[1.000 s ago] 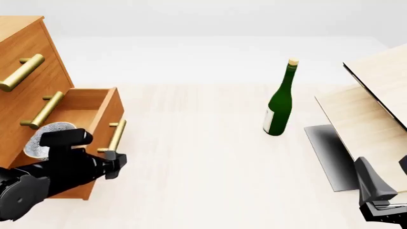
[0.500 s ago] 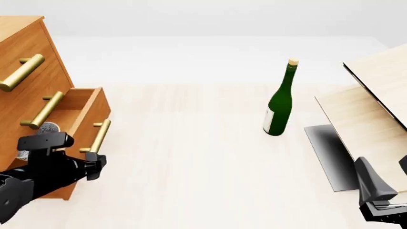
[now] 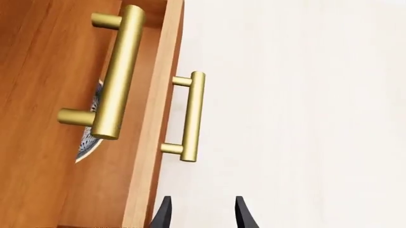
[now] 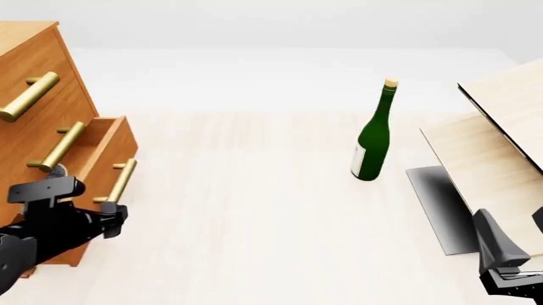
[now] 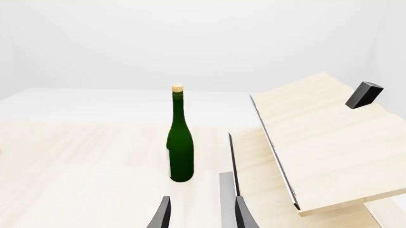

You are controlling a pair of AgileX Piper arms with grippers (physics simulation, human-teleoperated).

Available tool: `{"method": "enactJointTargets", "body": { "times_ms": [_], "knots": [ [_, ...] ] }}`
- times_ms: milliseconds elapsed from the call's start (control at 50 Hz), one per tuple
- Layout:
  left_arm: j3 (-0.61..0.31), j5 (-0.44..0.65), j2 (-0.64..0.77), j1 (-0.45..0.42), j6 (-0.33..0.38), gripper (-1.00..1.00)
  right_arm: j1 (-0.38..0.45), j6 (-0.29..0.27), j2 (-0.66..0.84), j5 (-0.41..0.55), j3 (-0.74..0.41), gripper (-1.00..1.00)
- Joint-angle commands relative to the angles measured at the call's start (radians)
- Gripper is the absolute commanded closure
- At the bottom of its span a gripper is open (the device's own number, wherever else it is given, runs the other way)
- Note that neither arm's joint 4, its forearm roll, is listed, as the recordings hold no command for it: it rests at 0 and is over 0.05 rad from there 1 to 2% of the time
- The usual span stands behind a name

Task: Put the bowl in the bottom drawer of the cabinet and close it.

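Note:
The orange-brown cabinet [image 4: 38,60] stands at the table's left edge. Its bottom drawer [image 4: 100,162] sticks out only a little, brass handle [image 4: 119,181] facing right. Just a sliver of the speckled bowl [image 4: 56,170] shows inside the drawer; the left wrist view catches the bowl [image 3: 91,130] behind the middle drawer's handle [image 3: 117,71]. My left gripper [image 4: 113,215] is open at the near end of the drawer front, close to the bottom handle [image 3: 191,116], holding nothing. My right gripper [image 4: 509,279] rests open at the lower right, far from the cabinet.
A green bottle [image 4: 373,136] with a cork stands upright right of the table's centre. Pale wood panels [image 4: 496,136] lean at the right over a dark grey plate [image 4: 437,203]. A small black block [image 5: 364,94] lies on the upper panel.
The bottom drawer has slid left into the cabinet, from wide open to nearly shut. My left gripper moved left with it. The bowl is now mostly hidden. The right arm stayed still.

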Motion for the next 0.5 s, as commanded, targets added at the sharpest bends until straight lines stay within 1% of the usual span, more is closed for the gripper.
{"method": "enactJointTargets", "body": {
  "times_ms": [20, 160, 280, 360, 500],
  "knots": [
    [0.017, -0.019, 0.009, 0.064, 0.025, -1.00, 0.000, 0.000, 0.001, -0.001, 0.000, -1.00],
    [0.022, -0.031, 0.011, 0.093, 0.035, -1.00, 0.000, 0.000, -0.001, 0.000, 0.000, -1.00],
    [0.029, -0.042, 0.011, 0.135, 0.059, -1.00, 0.000, 0.000, 0.000, 0.000, 0.000, -1.00],
    [0.036, -0.053, 0.012, 0.165, 0.081, -1.00, 0.000, 0.000, 0.000, 0.000, 0.000, -1.00],
    [0.056, -0.085, 0.011, 0.231, 0.145, -1.00, 0.000, 0.000, 0.000, 0.000, 0.000, -1.00]
  ]
}}
